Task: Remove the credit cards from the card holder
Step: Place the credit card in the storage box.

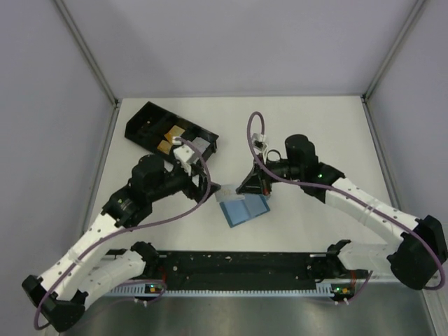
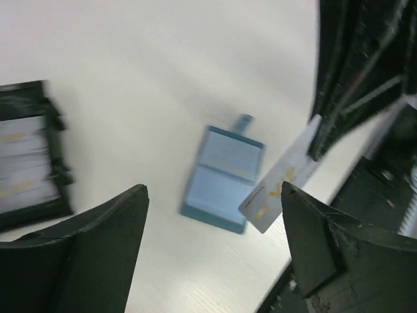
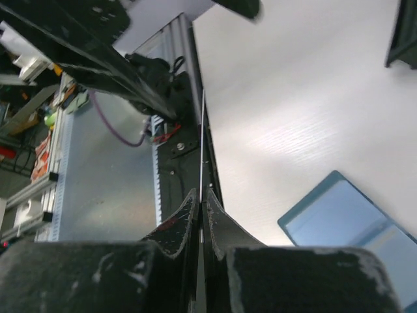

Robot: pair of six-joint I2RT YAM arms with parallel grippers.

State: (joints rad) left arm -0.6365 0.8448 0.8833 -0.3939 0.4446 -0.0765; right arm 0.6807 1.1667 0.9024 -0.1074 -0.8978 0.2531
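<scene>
The blue card holder lies open on the table, its two paler panels facing up; it also shows in the left wrist view and the right wrist view. My right gripper is shut on a pale grey credit card with gold marks and holds it above the holder's edge. In the right wrist view the card shows edge-on between the closed fingers. My left gripper is open and empty just left of the holder, and in its own view the jaws stand wide apart above it.
A black compartmented tray sits at the back left with cards in it; it also shows in the left wrist view. A black rail runs along the near edge. White walls close in the sides and back.
</scene>
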